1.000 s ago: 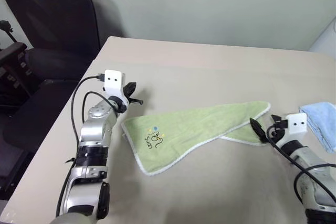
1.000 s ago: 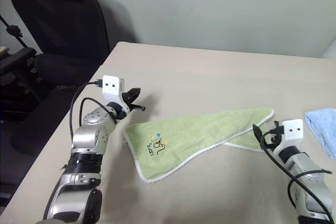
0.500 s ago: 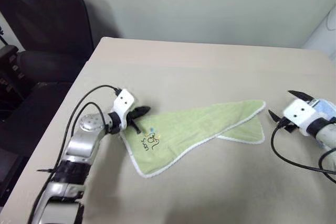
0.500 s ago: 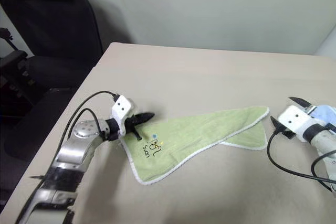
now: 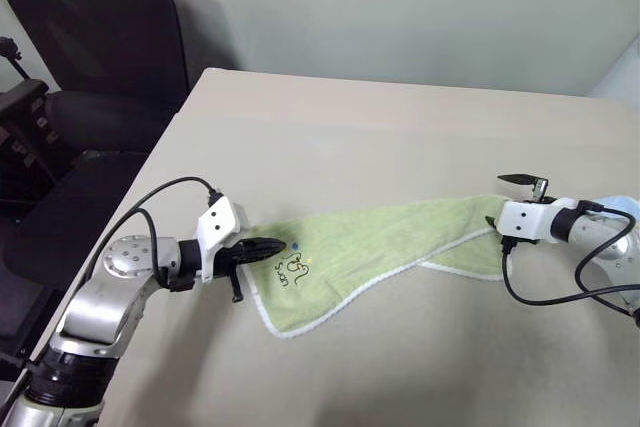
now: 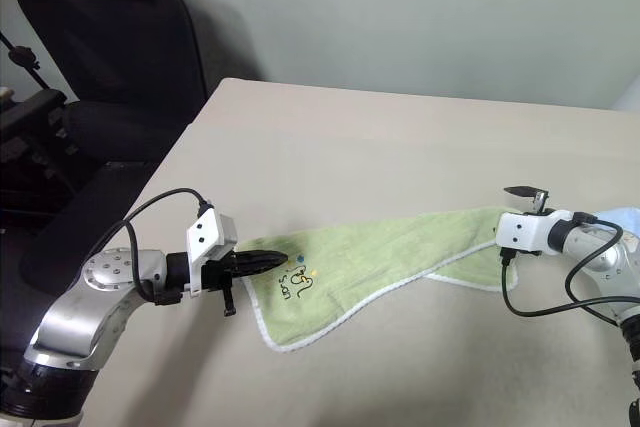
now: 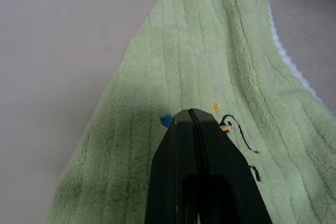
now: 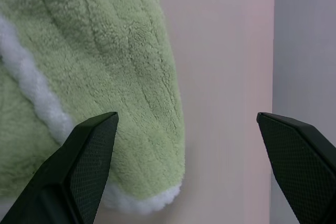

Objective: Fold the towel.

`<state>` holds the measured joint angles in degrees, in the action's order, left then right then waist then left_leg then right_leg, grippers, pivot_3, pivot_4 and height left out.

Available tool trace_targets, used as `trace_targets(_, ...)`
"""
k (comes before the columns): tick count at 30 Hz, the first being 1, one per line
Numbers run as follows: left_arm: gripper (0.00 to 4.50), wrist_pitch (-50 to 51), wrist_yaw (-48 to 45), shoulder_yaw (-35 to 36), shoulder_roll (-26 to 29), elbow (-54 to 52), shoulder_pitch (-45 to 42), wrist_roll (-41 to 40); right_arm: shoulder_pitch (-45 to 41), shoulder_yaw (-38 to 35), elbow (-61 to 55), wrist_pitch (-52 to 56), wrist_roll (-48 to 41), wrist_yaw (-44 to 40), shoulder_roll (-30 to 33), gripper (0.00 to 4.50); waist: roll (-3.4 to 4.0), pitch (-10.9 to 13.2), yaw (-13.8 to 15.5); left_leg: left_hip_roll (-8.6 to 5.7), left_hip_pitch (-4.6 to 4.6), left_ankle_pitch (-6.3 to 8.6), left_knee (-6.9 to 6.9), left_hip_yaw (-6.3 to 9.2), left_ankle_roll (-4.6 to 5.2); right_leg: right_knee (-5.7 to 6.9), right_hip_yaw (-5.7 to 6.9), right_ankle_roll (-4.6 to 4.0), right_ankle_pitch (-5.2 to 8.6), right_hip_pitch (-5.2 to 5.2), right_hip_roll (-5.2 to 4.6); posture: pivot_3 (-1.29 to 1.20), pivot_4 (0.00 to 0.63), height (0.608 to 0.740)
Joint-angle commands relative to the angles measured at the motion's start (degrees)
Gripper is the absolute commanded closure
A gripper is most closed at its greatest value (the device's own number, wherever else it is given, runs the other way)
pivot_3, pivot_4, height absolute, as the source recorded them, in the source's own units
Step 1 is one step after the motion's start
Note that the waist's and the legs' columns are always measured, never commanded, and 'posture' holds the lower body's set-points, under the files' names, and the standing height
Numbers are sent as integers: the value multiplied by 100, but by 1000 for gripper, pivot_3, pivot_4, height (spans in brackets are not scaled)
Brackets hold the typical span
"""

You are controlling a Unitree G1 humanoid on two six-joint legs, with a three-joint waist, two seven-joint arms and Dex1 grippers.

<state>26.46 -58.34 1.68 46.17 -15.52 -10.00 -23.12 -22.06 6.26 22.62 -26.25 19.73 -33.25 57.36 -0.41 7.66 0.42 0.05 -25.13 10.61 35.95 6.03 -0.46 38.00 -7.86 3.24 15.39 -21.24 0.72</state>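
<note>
The light green towel [image 5: 390, 239] lies loosely folded in a long slanted strip on the table, its embroidered motif [image 5: 292, 265] at the near-left end. My left gripper [image 5: 280, 244] is shut and points right, its tips over the cloth just beside the motif's blue dot [image 7: 166, 121]; nothing shows pinched between the fingers [image 7: 210, 150]. My right gripper [image 5: 508, 209] stands open at the towel's right corner [image 8: 152, 182], one finger [image 5: 522, 179] above and one below. That white-edged corner lies between and ahead of the wide-spread fingers.
A light blue cloth [image 5: 626, 203] peeks out behind my right arm at the table's right edge. A black office chair [image 5: 100, 37] stands off the table's far-left corner. The tan table [image 5: 380, 127] stretches bare beyond the towel.
My left gripper has drawn back and swung round to point right, now over the towel's motif end. My right gripper has rolled and moved forward to the towel's right corner. The towel has not moved.
</note>
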Motion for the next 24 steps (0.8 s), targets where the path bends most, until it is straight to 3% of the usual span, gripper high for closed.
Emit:
trace_targets(1,4500,13,66,121,20,-222,0,-60,284,-346,-139,-221,-169,-181,495,34,0,0,15,0,0,1,0,0,-2,0,2,-2,1,1,-1,0,150,740)
trace_targets(6,4500,-9,96,29,-26,-169,-54,-44,519,-360,-103,-360,-19,-91,778,34,0,0,6,4,3,11,1,-1,-17,0,5,-16,9,3,-1,0,150,740)
trace_targets(16,4500,-25,17,-113,-40,-90,-216,-14,-446,179,723,-723,820,756,168,34,1,-1,-84,12,15,11,2,-2,-15,11,4,-20,5,3,4,0,150,740)
trace_targets(19,4500,-28,14,-131,15,-178,-107,22,-593,328,944,-896,892,731,81,648,2,0,-84,12,12,13,2,-3,-12,10,4,-20,5,0,2,0,150,740)
trace_targets(24,4500,-67,40,-144,53,-314,38,100,-597,290,990,-988,760,684,47,2447,2,0,-69,12,8,16,-1,-2,-10,8,7,-22,7,0,1,0,150,740)
